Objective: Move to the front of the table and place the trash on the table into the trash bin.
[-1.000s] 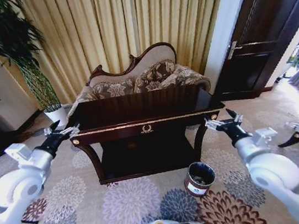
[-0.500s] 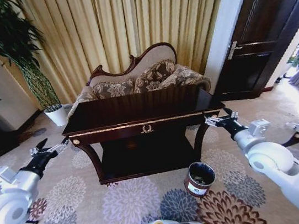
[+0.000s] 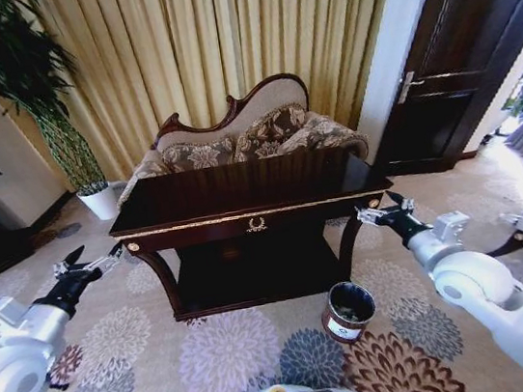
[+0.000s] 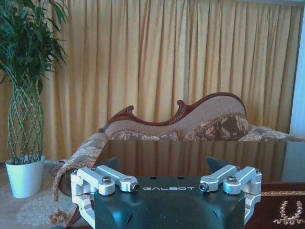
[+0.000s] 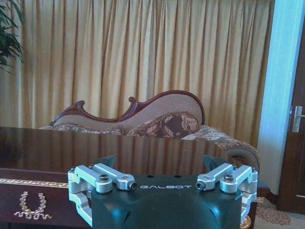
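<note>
Table [image 3: 241, 191] top glossy — trash indistinct, both pincers spread

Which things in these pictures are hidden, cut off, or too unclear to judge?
- Trash on the table: head view, the glossy top reflects the curtain, so no item can be made out.
- Trash bin contents: head view, the dark inside hides them.
- Left gripper and right gripper fingertips: wrist views, the lower edge and gripper body cut them off.
- Table's far edge: wrist views, it merges with the sofa.
</note>
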Available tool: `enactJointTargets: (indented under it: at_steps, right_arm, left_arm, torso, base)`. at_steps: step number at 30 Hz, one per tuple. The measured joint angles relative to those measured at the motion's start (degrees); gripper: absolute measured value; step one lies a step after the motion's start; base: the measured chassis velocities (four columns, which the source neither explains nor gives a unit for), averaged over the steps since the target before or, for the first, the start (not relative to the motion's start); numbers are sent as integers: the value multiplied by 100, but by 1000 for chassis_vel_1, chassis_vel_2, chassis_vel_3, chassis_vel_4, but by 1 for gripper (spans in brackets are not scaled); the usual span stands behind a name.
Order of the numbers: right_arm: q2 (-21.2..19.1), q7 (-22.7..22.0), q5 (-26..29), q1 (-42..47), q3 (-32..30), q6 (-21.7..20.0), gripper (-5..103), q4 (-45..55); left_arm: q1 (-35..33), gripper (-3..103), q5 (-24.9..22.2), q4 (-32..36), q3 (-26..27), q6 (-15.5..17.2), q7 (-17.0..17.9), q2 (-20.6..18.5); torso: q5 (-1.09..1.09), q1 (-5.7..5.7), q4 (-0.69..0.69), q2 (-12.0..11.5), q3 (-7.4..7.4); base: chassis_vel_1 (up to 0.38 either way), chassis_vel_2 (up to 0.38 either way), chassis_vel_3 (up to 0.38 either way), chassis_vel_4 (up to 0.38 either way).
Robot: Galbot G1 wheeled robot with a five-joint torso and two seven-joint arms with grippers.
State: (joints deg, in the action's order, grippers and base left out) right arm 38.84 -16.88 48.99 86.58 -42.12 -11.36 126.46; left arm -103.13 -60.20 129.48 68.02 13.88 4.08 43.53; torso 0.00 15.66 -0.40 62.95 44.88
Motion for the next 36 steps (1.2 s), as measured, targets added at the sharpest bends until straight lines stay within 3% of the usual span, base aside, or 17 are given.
enactJointTargets:
  at_steps: [17,36]
  right_arm:
    - [129,-266,-44,163,-31,-30,100,399]
    - [265,-354,-134,362,-76,-49,100,625]
  left_arm:
    - [-129,100,-137,57,238,-90,-78,-76]
    - [-369,100,-76,247,433,-181,-179,109]
  torso:
    - [0,-1,-2,1,-1]
    - [0,-1,0,0,0]
  base:
    - [125,-121,-126,120]
    - [143,-135,-137,143]
